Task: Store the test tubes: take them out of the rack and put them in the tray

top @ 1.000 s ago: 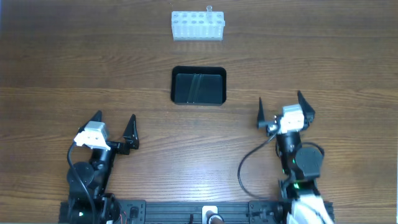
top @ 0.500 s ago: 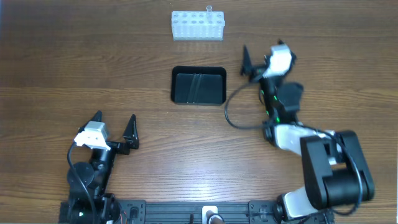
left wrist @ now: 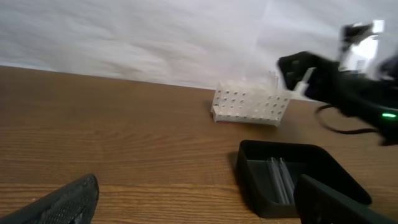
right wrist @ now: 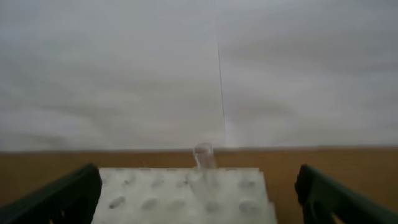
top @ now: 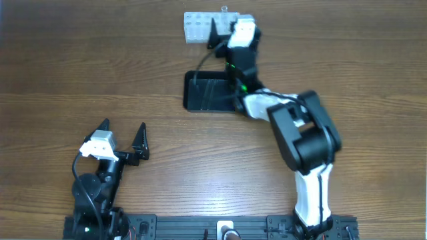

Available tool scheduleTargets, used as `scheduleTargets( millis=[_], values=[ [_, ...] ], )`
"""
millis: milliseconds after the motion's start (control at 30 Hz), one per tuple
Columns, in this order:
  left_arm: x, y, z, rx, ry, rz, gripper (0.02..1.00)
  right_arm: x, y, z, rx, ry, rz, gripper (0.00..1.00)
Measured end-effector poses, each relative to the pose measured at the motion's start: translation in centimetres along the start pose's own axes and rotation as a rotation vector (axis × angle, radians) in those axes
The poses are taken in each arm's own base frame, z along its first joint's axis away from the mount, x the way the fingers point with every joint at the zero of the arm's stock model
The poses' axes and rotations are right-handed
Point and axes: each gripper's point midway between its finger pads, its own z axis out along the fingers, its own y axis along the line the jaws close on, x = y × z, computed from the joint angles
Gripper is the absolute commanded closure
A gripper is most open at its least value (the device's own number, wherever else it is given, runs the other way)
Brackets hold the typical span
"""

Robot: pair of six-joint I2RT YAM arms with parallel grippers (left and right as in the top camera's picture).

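Right gripper [right wrist: 198,174]: we see its fingers wide apart at the rack [top: 197,28], holding nothing.
Tube [right wrist: 203,155]: upright in the rack, at its far edge.
Tray [top: 193,103]: near the rack, with clear tubes [left wrist: 278,177] lying inside.
Left gripper [top: 123,125]: fingers apart, empty, near its base.

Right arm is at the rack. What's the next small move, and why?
Probably ease the right gripper forward until its open jaws straddle the one tube standing in the rack, then close. The tube sits centred ahead of the jaws but is not yet between them.
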Motion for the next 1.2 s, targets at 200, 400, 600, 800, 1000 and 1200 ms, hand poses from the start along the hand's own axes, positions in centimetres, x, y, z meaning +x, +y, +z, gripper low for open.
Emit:
scheduleTargets(
  millis=[200, 400, 600, 800, 1000, 1200],
  values=[
    [0.0, 0.0, 0.0, 0.000, 0.000, 0.000, 0.018, 1.3, 0.7, 2.4, 0.110, 0.011, -0.009, 0.009],
    [0.0, 0.0, 0.0, 0.000, 0.000, 0.000, 0.018, 0.8, 0.9, 2.7, 0.141, -0.006, -0.008, 0.009],
    [0.0, 0.0, 0.0, 0.000, 0.000, 0.000, 0.018, 1.7, 0.3, 2.7, 0.166, 0.030, -0.027, 0.009],
    [0.0, 0.0, 0.0, 0.000, 0.000, 0.000, 0.018, 2.4, 0.1, 2.7, 0.173, 0.063, -0.044, 0.007],
    [0.0, 0.0, 0.0, 0.000, 0.000, 0.000, 0.018, 1.9, 0.1, 3.7, 0.177, 0.056, -0.041, 0.009],
    [0.0, 0.0, 0.0, 0.000, 0.000, 0.000, 0.018, 2.2, -0.4, 5.2, 0.188, 0.081, -0.053, 0.009]
  ],
)
